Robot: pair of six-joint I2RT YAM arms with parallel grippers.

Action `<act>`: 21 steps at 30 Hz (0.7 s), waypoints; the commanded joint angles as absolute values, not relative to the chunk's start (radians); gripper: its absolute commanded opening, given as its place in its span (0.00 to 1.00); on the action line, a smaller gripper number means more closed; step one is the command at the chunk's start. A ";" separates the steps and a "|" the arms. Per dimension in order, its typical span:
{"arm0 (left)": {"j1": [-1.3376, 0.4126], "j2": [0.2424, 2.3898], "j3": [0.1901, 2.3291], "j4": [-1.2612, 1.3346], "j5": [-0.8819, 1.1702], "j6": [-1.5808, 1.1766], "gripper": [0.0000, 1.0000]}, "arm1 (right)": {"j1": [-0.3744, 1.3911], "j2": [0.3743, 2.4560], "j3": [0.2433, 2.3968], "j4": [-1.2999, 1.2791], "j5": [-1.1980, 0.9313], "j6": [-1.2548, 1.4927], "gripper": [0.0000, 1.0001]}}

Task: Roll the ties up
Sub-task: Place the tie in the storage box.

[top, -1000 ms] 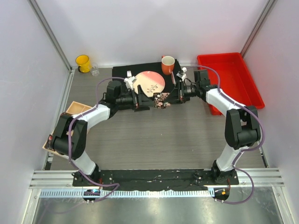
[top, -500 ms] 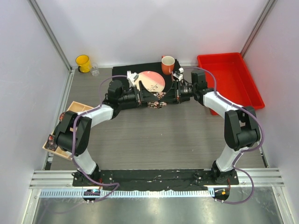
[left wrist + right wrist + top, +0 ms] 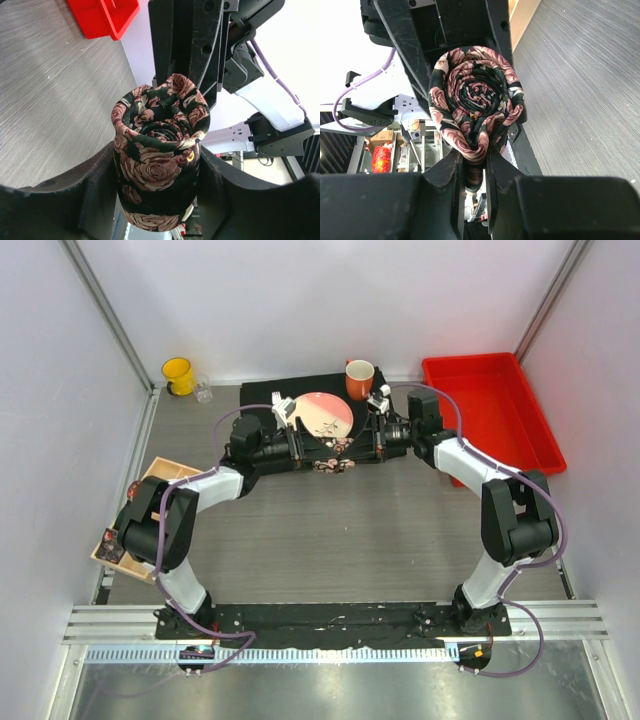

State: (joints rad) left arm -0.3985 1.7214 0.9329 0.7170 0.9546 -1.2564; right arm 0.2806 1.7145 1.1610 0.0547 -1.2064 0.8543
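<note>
One tie, black with pink roses, is rolled into a fist-sized coil (image 3: 335,456) and hangs well above the table between my two grippers, in front of the plate. In the left wrist view the coil (image 3: 157,150) stands end-up between the fingers of my left gripper (image 3: 157,167), which press its two sides. My left gripper (image 3: 316,452) reaches in from the left. In the right wrist view the coil's spiral face (image 3: 475,95) shows, and my right gripper (image 3: 476,162) pinches the fabric at its lower edge. My right gripper (image 3: 364,448) comes in from the right.
Behind the grippers a black placemat (image 3: 262,393) carries a pink plate (image 3: 322,415) and an orange mug (image 3: 359,378). A red bin (image 3: 490,405) stands at the back right. A yellow cup (image 3: 178,374) and a small glass (image 3: 204,392) are back left; a wooden tray (image 3: 160,475) is at the left edge.
My left gripper slid right to the coil and its jaws closed in from wide open onto the coil's sides. The right gripper shifted slightly back and left, still gripping the tie.
</note>
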 commanded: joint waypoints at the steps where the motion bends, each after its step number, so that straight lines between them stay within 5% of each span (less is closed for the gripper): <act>1: -0.405 1.713 0.930 0.813 0.983 -1.285 0.53 | 0.291 1.655 1.157 0.095 -1.218 0.864 0.01; 4: -0.405 1.710 0.928 0.811 0.983 -1.284 0.47 | 0.293 1.654 1.157 0.092 -1.218 0.862 0.01; 9: -0.399 1.689 0.939 0.775 0.995 -1.243 0.13 | 0.293 1.655 1.158 0.083 -1.220 0.853 0.03; 12: -0.391 1.661 0.956 0.626 1.014 -1.145 0.00 | 0.293 1.655 1.183 0.007 -1.209 0.806 0.21; 17: -0.351 1.606 0.965 0.361 1.026 -0.976 0.00 | 0.293 1.655 1.213 -0.121 -1.193 0.686 0.46; 21: -0.313 1.551 1.024 -0.093 1.017 -0.621 0.00 | 0.293 1.657 1.253 -0.257 -1.175 0.583 0.66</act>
State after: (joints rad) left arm -0.3481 1.6302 0.9428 0.3607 0.9947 -0.9943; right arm 0.2920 1.7096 1.1736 -0.1230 -1.1885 0.7158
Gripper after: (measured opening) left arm 0.556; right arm 0.570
